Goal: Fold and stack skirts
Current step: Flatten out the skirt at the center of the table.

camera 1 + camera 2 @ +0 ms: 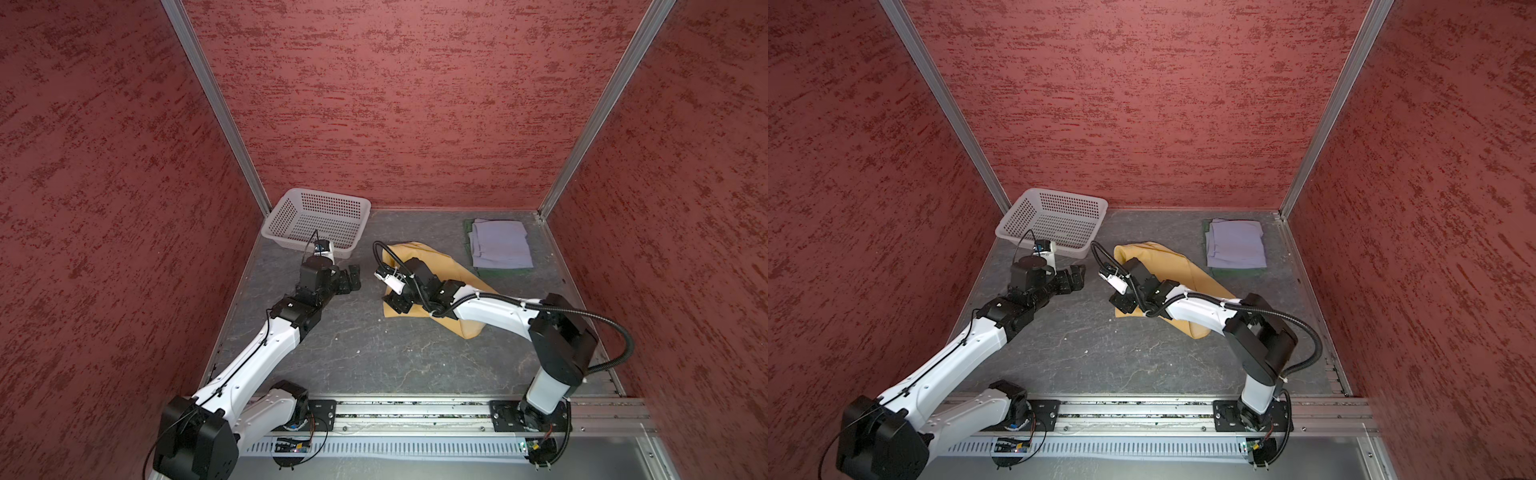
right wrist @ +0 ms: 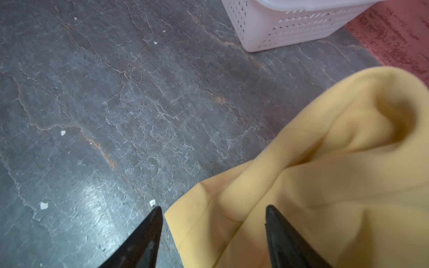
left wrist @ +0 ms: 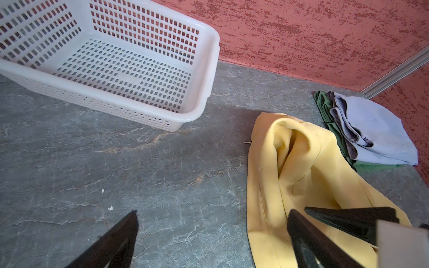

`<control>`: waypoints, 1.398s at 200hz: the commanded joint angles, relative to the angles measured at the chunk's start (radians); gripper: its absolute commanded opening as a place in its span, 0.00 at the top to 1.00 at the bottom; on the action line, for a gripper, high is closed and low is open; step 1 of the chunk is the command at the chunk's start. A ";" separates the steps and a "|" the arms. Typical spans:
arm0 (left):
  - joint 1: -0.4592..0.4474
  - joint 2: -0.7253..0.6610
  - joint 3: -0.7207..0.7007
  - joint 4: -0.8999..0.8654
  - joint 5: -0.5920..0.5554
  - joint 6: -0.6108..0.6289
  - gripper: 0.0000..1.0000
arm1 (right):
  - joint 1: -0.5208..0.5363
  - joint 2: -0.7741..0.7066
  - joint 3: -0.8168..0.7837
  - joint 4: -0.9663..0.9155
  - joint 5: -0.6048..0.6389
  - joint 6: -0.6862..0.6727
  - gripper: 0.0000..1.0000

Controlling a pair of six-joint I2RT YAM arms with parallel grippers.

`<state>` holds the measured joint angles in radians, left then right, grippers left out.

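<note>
The mustard yellow skirt (image 1: 419,254) (image 1: 1167,259) lies crumpled and unfolded in the middle of the table. My right gripper (image 1: 397,305) (image 2: 214,207) hovers open over its near left corner: one finger is above bare table, the other above the yellow cloth (image 2: 325,174). My left gripper (image 1: 353,279) (image 3: 212,212) stands wide open above bare table, just left of the yellow skirt (image 3: 301,162), with nothing between its jaws. At the back right, the folded lavender-grey skirt (image 1: 500,243) (image 3: 380,137) lies on top of the folded dark green skirt (image 1: 505,272) (image 3: 329,120).
A white perforated basket (image 1: 328,193) (image 3: 214,58) with nothing in it stands in the back left corner, just behind my left wrist. Red walls close in the table on three sides. Small white flecks lie on the grey table (image 2: 92,104).
</note>
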<state>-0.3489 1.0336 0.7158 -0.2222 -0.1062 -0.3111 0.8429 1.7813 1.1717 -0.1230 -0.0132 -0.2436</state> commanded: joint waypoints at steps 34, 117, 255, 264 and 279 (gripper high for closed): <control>0.019 -0.017 -0.025 -0.007 0.023 -0.011 0.01 | 0.004 0.145 0.117 -0.075 0.144 0.032 0.30; 0.028 0.005 -0.035 0.018 0.043 -0.015 0.01 | 0.002 0.203 0.063 -0.123 0.150 0.061 0.39; 0.048 0.030 -0.038 0.003 0.034 -0.001 0.01 | 0.001 -0.022 0.182 -0.058 -0.066 0.146 1.00; 0.049 0.027 -0.038 0.002 0.033 0.001 0.01 | -0.001 -0.051 0.178 -0.035 -0.073 0.160 1.00; 0.051 0.023 -0.036 -0.002 0.027 0.007 0.01 | -0.007 -0.097 0.161 0.007 -0.064 0.198 1.00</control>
<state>-0.3077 1.0626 0.6853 -0.2245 -0.0650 -0.3206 0.8417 1.7695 1.3193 -0.2218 -0.0357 -0.1097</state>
